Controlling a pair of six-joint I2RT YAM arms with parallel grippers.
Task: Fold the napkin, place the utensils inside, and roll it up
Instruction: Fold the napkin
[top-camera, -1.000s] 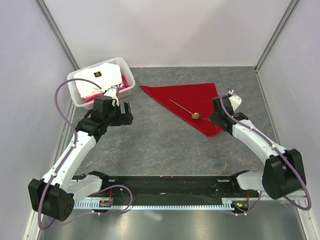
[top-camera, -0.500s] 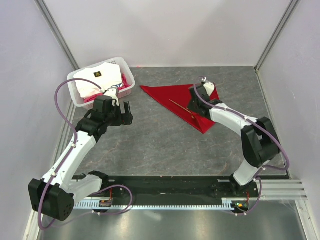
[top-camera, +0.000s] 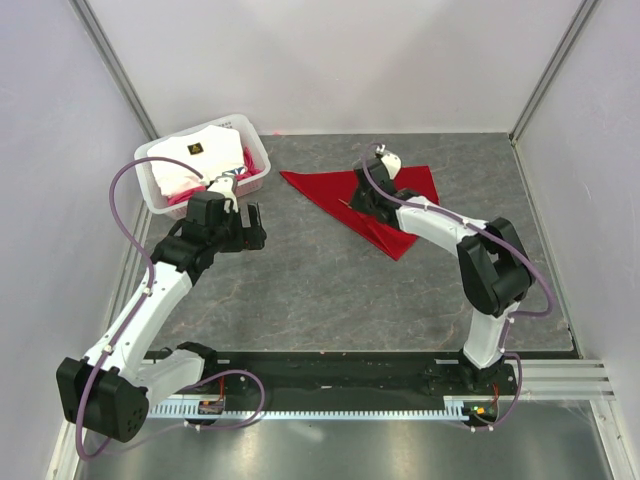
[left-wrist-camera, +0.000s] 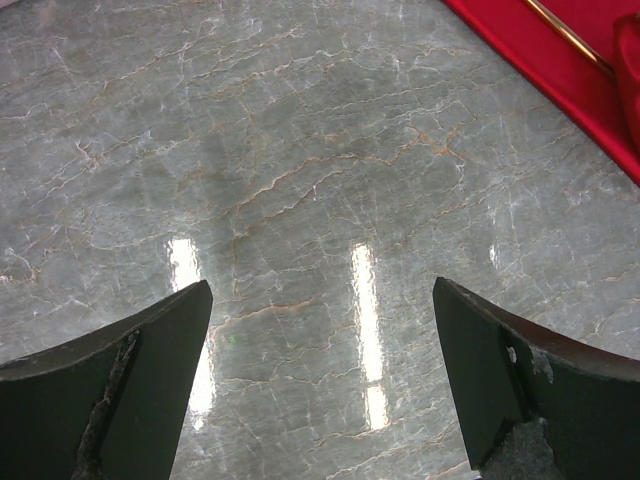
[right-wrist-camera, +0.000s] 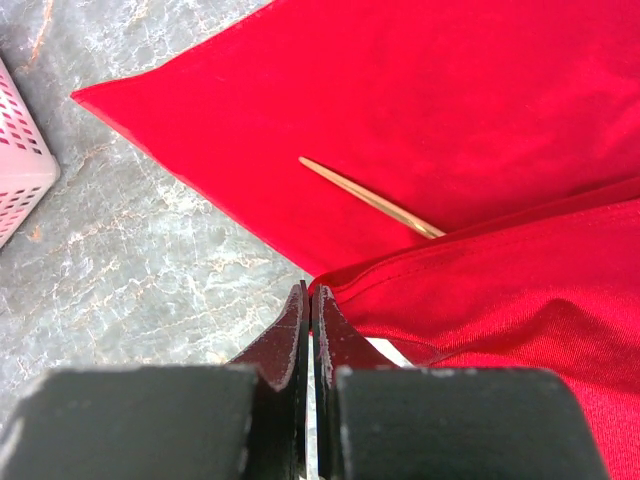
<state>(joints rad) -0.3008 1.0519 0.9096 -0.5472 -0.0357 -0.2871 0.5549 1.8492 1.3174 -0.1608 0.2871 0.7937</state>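
The red napkin (top-camera: 318, 186) lies folded as a triangle at the back middle of the table. My right gripper (top-camera: 363, 200) is shut on its near corner and has drawn that flap (right-wrist-camera: 520, 290) up and over toward the left. In the right wrist view the jaws (right-wrist-camera: 312, 292) meet on the cloth's edge. The brown spoon (right-wrist-camera: 370, 200) lies on the napkin; only its thin handle shows, its bowl is hidden under the flap. My left gripper (top-camera: 254, 226) is open and empty over bare table, left of the napkin. The left wrist view shows the napkin's edge (left-wrist-camera: 520, 45) and the spoon handle (left-wrist-camera: 566, 32).
A white basket (top-camera: 262, 152) holding white and pink patterned fabric stands at the back left, close behind my left gripper; its pink mesh wall (right-wrist-camera: 20, 170) shows in the right wrist view. Grey walls close in the table's sides and back.
My right gripper has swept from the napkin's right corner toward the left and back, dragging the cloth over the spoon's bowl. The left arm has not moved.
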